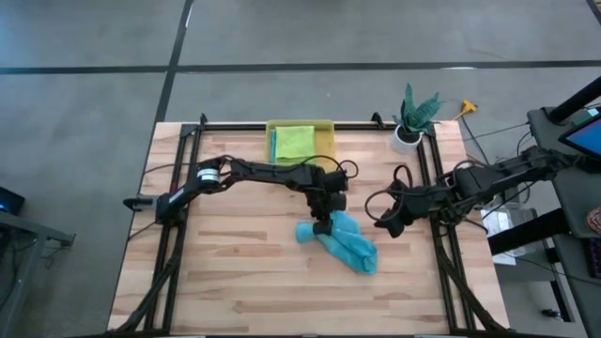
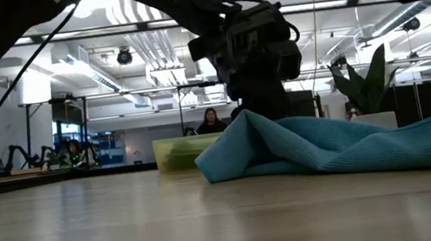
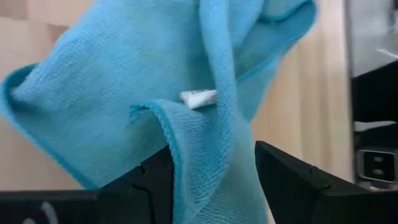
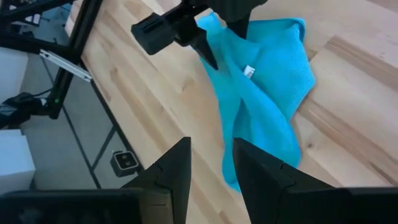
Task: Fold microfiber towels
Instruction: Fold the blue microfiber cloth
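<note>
The left hand [image 1: 323, 222] is down on the teal towel [image 1: 343, 241], which lies crumpled on the table [image 1: 235, 272] just in front of the yellow bin [image 1: 326, 141]. Its fingers [image 3: 155, 186] stand wide with a raised fold of cloth between them. The right hand [image 1: 387, 225] hovers beside the towel, off the cloth, fingers partly apart and holding nothing. A green towel [image 1: 293, 142] sits in the bin.

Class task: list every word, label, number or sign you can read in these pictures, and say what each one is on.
No text is readable anywhere.
Sewn-in white tag on the teal towel: any print is too blurred to read.
Screen beside the table: too small to read.
</note>
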